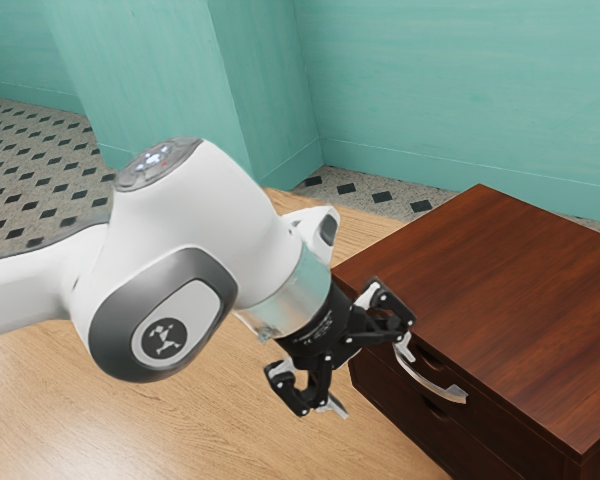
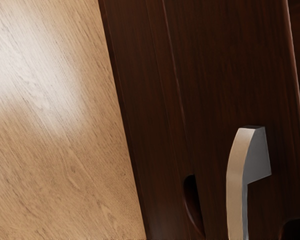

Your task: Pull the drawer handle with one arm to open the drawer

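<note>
The hand is hanging with its fingers spread wide, pinching nothing. It is sitting just in front of the dark wooden cabinet, which is standing on the pale worktop. The silver handle is lying just beyond the fingertips, a little past the hand's far side. Its near end is close to the upper finger, though I cannot tell whether the two are touching.

From the hand's own camera, the handle is showing as a curved metal strip standing proud of the drawer. There is a dark hollow behind it where a finger could slip in.

The fingers are probably being kept apart so that one can pass on each side of the bar before they close. The hand is tilted so that its opening is crossing the bar rather than running along it.

The drawer front is looking flush with the cabinet, so I judge that pulling has not begun. The grasp is the step in hand.
</note>
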Robot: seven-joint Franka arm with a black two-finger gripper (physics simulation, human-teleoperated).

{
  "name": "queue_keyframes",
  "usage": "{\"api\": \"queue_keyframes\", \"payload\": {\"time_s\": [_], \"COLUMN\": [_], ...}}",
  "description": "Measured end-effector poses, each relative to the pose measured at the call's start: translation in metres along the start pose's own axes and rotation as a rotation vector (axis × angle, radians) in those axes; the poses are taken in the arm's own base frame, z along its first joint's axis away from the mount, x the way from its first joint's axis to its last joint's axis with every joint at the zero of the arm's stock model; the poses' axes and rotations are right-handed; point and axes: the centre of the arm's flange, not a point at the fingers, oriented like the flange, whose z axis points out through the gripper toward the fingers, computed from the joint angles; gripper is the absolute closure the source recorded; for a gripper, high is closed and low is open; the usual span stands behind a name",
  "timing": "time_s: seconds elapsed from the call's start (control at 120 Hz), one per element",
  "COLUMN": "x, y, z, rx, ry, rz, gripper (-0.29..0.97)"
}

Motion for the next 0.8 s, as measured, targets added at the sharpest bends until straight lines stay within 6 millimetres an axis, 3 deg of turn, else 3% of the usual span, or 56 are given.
{"api": "queue_keyframes", "payload": {"time_s": [0.55,0.8], "x": [-0.003,-0.004], "y": [0.001,0.002], "z": [0.019,0.016], "rx": [-0.007,-0.015], "ry": [-0.011,-0.011], "rz": [-0.029,-0.032], "gripper": [0.06,0.29]}}
